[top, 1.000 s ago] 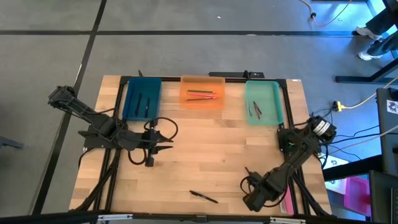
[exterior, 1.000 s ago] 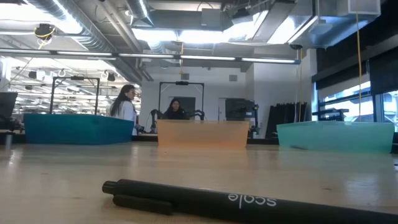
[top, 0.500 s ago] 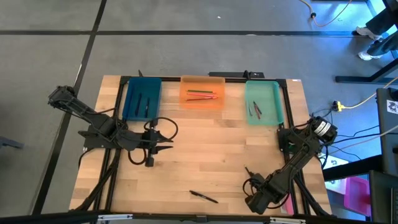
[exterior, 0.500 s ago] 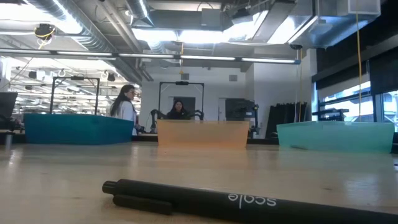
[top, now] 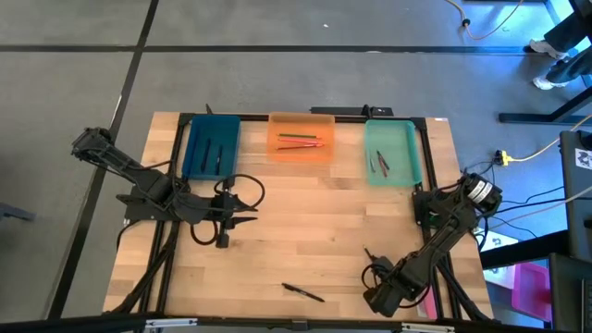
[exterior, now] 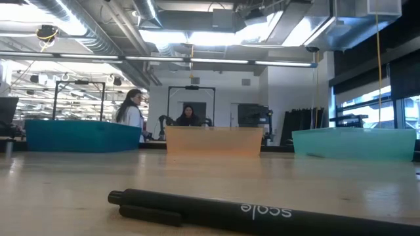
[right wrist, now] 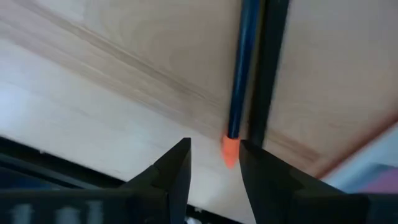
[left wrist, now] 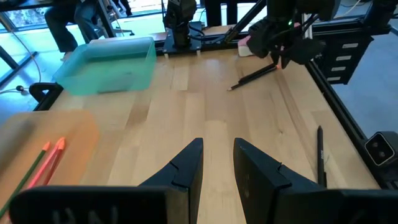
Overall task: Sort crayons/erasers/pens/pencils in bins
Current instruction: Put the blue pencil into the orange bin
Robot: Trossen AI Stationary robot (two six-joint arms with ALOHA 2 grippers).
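Observation:
A dark stick with an orange tip [right wrist: 239, 74] lies on the wooden table at the near right; it also shows in the high view [top: 367, 252] and the left wrist view [left wrist: 255, 75]. My right gripper [right wrist: 214, 158] is open, low over the table, its fingertips on either side of the orange tip [right wrist: 229, 149]; I cannot tell whether they touch it. A black pen [top: 303, 293] lies flat near the near edge, close in the low view [exterior: 210, 208]. My left gripper [top: 248, 215] is open and empty over the table's left middle.
Three bins stand along the far edge: teal-blue [top: 211, 148] with dark sticks, orange [top: 301, 137] with red and green sticks, mint [top: 392, 153] with grey sticks. Bare wood lies between the bins and the pens. People show in the room behind.
My right gripper has shifted slightly toward the table's near edge. Nothing else has moved.

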